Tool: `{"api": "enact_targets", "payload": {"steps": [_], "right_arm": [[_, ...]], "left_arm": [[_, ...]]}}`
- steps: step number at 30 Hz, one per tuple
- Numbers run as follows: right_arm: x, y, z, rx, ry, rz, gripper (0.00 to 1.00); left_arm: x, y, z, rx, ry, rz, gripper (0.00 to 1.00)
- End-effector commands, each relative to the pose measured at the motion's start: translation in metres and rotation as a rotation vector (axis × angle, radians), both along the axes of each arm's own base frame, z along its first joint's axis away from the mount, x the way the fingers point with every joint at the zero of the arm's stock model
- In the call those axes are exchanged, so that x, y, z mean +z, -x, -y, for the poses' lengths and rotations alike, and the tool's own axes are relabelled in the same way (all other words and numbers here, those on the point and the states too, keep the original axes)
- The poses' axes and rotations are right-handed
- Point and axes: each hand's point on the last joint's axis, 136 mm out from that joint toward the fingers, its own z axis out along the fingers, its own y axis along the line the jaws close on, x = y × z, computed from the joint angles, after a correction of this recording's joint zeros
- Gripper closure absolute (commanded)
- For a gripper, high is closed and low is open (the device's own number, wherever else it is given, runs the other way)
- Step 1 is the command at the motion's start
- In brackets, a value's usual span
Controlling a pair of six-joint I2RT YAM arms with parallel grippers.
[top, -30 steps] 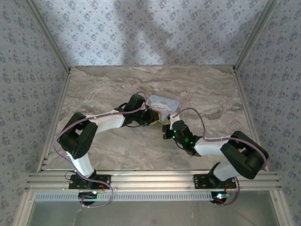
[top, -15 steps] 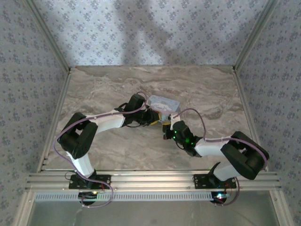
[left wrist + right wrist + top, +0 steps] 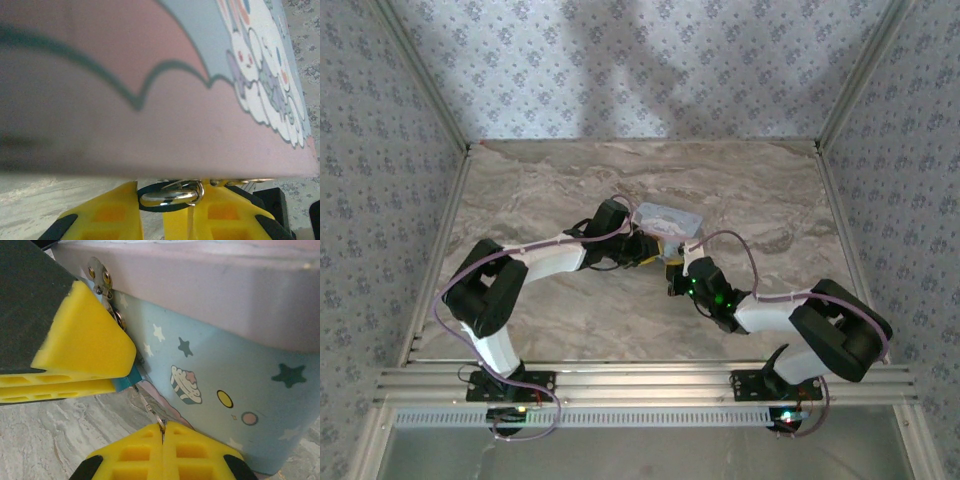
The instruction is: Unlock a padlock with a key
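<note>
Clenching right claw [image 3: 163,441]: pinches key ring [image 3: 150,407], just below padlock [image 3: 128,380].
Left claw [image 3: 123,373]: grasps padlock against box [image 3: 225,355].

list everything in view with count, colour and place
tin box: 1, light blue with pink lid, table centre
hasp: 1, silver, box front
padlock: 1, blue, just below the hasp
key: 1, thin silver, running down from the padlock
table: 1, grey marble pattern, under everything
walls: 3, floral wallpaper, around the table
left gripper: 1, yellow fingers, shut on padlock
right gripper: 1, yellow fingers, shut on key
</note>
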Motion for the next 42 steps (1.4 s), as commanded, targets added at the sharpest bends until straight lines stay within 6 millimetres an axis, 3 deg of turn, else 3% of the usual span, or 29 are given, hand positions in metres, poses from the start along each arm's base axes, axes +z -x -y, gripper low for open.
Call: {"api": "enact_targets", "payload": {"steps": [1,11,42], "right_arm": [[0.012,-0.006,0.002,-0.036,-0.041,0.039,1.00],[0.013,-0.010,-0.002,-0.036,-0.044,0.050,1.00],[0.007,-0.001,0.018,-0.080,-0.040,0.038,1.00]], "left_arm": [[0.015,0.003,0.007,-0.009,0.043,0.021,0.92],[0.016,0.003,0.009,-0.003,0.051,0.015,0.92],[0.011,0.000,0.011,0.057,0.074,-0.060,0.95]]}}
